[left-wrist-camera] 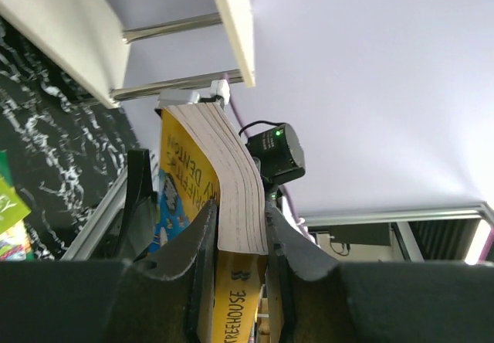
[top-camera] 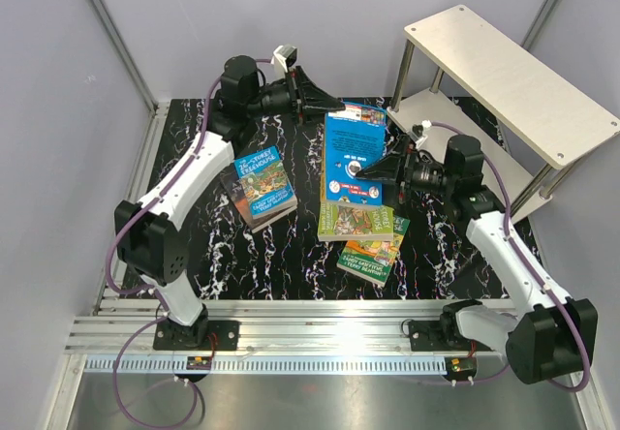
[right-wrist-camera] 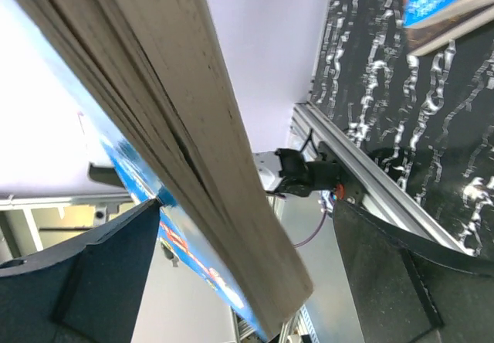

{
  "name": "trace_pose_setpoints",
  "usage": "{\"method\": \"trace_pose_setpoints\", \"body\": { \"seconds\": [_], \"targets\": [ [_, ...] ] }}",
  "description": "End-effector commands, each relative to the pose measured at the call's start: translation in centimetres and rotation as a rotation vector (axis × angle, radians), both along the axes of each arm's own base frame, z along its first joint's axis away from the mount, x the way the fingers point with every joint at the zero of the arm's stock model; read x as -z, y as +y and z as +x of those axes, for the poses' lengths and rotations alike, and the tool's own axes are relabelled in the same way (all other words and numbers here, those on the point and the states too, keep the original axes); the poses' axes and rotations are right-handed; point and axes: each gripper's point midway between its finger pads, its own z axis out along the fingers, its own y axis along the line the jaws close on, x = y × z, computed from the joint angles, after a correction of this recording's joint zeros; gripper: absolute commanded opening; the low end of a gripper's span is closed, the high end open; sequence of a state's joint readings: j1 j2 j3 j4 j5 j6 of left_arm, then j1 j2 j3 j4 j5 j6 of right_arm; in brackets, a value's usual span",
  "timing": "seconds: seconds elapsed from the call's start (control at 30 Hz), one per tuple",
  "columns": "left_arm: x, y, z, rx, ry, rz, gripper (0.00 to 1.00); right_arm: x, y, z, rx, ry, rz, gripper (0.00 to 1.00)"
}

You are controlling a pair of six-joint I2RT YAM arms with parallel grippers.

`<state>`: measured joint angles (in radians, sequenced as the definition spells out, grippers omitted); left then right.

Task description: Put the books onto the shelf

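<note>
Over the middle of the table [top-camera: 252,265], the left gripper [top-camera: 327,104] pinches the top edge of a blue book [top-camera: 351,144], which is tilted up. Only the left wrist view shows the fingers [left-wrist-camera: 202,242] tight on its pages. The right wrist view shows the right gripper [top-camera: 374,170] wide open around the book's right edge; whether it touches is hard to tell. Beside lie a second blue book [top-camera: 263,180] on a dark book [top-camera: 232,196], and two green books [top-camera: 355,221] [top-camera: 373,256]. The shelf [top-camera: 504,76] stands far right.
</note>
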<state>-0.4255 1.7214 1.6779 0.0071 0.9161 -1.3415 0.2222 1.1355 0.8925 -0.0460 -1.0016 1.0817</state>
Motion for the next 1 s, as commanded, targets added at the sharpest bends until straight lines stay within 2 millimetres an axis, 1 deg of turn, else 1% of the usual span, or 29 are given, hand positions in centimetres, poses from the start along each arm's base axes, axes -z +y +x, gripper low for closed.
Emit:
{"method": "trace_pose_setpoints", "body": {
  "seconds": [0.0, 0.03, 0.07, 0.13, 0.17, 0.23, 0.27, 0.3, 0.33, 0.37, 0.4, 0.43, 0.47, 0.5, 0.53, 0.57, 0.6, 0.63, 0.67, 0.7, 0.73, 0.77, 0.8, 0.83, 0.87, 0.9, 0.93, 0.97],
  "targets": [
    [-6.6, 1.0, -1.7, 0.027, -0.072, -0.187, 0.0, -3.3, 0.4, -1.7, -0.079, -0.099, 0.073, 1.0],
    [-6.7, 1.0, -1.7, 0.029, -0.053, -0.199, 0.0, -3.7, 0.5, -1.8, -0.088, -0.098, 0.078, 1.0],
    [-7.0, 1.1, -1.7, 0.03, -0.07, -0.215, 0.0, -4.1, 0.5, -1.8, -0.097, -0.11, 0.085, 1.0],
    [-6.9, 1.0, -1.6, 0.036, -0.062, -0.226, 0.0, -4.9, 0.6, -1.8, -0.098, -0.108, 0.099, 1.0],
    [-6.9, 1.0, -1.7, 0.039, -0.061, -0.225, 0.0, -5.4, 0.6, -1.7, -0.095, -0.131, 0.11, 0.95],
    [-6.5, 0.9, -1.6, 0.04, -0.077, -0.206, 0.0, -5.9, 0.6, -1.8, -0.093, -0.133, 0.122, 0.8],
    [-5.8, 0.8, -1.5, 0.036, -0.051, -0.176, 0.0, -6.0, 0.6, -1.8, -0.091, -0.139, 0.125, 0.59],
    [-5.3, 0.8, -1.5, 0.035, -0.046, -0.149, 0.0, -6.2, 0.6, -1.8, -0.093, -0.144, 0.126, 0.48],
    [-5.4, 0.8, -1.4, 0.021, -0.127, -0.11, 0.0, -6.5, 0.5, -2.0, -0.095, -0.154, 0.126, 0.39],
    [-2.9, 0.9, -1.1, 0.004, -0.021, -0.012, 0.0, -6.6, 0.5, -2.1, -0.097, -0.16, 0.126, 0.19],
    [-1.8, 1.0, -0.9, -0.015, -0.014, 0.051, 0.0, -7.1, 0.5, -2.1, -0.097, -0.169, 0.127, 0.09],
    [-0.6, 1.7, -0.7, -0.067, -0.036, 0.169, 0.0, -7.3, 0.5, -2.2, -0.099, -0.188, 0.117, 0.0],
    [0.4, 2.0, -0.5, -0.088, -0.038, 0.23, 0.0, -7.0, 0.4, -2.4, -0.097, -0.159, 0.1, 0.0],
    [1.0, 2.6, 0.2, -0.141, -0.055, 0.292, 0.0, -8.1, 0.3, -2.5, -0.097, -0.187, 0.094, 0.0],
    [1.7, 3.1, 0.3, -0.149, -0.097, 0.35, 0.01, -8.3, 0.2, -2.7, -0.094, -0.218, 0.071, 0.0],
    [1.9, 3.6, -0.2, -0.156, -0.08, 0.398, 0.16, -8.0, 0.0, -2.6, -0.068, -0.179, 0.041, 0.0],
    [2.2, 4.1, -0.2, -0.168, -0.087, 0.431, 0.28, -9.7, -0.1, -2.8, -0.054, -0.226, 0.027, 0.0],
    [3.1, 4.8, 0.0, -0.19, -0.099, 0.493, 0.41, -9.9, -0.4, -2.3, -0.017, -0.279, -0.018, 0.0],
    [3.1, 5.3, 0.0, -0.202, -0.112, 0.516, 0.55, -9.2, -0.8, -2.5, 0.006, -0.221, -0.068, 0.0],
    [3.3, 5.9, -0.2, -0.218, -0.126, 0.542, 0.79, -11.1, -1.2, -2.5, 0.04, -0.279, -0.091, 0.0],
    [3.8, 6.6, 0.1, -0.246, -0.152, 0.587, 0.84, -11.4, -1.5, -2.3, 0.064, -0.305, -0.122, 0.0],
    [4.2, 7.4, 0.1, -0.259, -0.15, 0.612, 0.9, -11.6, -1.9, -2.2, 0.097, -0.306, -0.139, 0.0],
    [5.0, 8.1, -0.3, -0.27, -0.143, 0.636, 0.99, -13.0, -2.1, -2.3, 0.122, -0.34, -0.139, 0.0],
    [5.2, 8.7, -0.3, -0.284, -0.155, 0.648, 0.99, -13.6, -2.4, -2.2, 0.147, -0.356, -0.148, 0.0],
    [5.6, 9.8, -0.1, -0.305, -0.146, 0.662, 0.99, -13.7, -2.9, -1.7, 0.197, -0.351, -0.174, 0.0],
    [7.3, 10.6, -0.2, -0.309, -0.113, 0.695, 0.99, -15.4, -3.4, -1.8, 0.234, -0.391, -0.183, 0.0],
    [7.0, 12.1, -0.3, -0.351, -0.132, 0.715, 0.99, -15.3, -4.6, 0.0, 0.344, -0.398, -0.256, 0.0],
    [7.4, 12.8, -0.4, -0.361, -0.126, 0.731, 0.99, -14.7, -5.6, 0.3, 0.394, -0.359, -0.315, 0.0]
  ]
}}
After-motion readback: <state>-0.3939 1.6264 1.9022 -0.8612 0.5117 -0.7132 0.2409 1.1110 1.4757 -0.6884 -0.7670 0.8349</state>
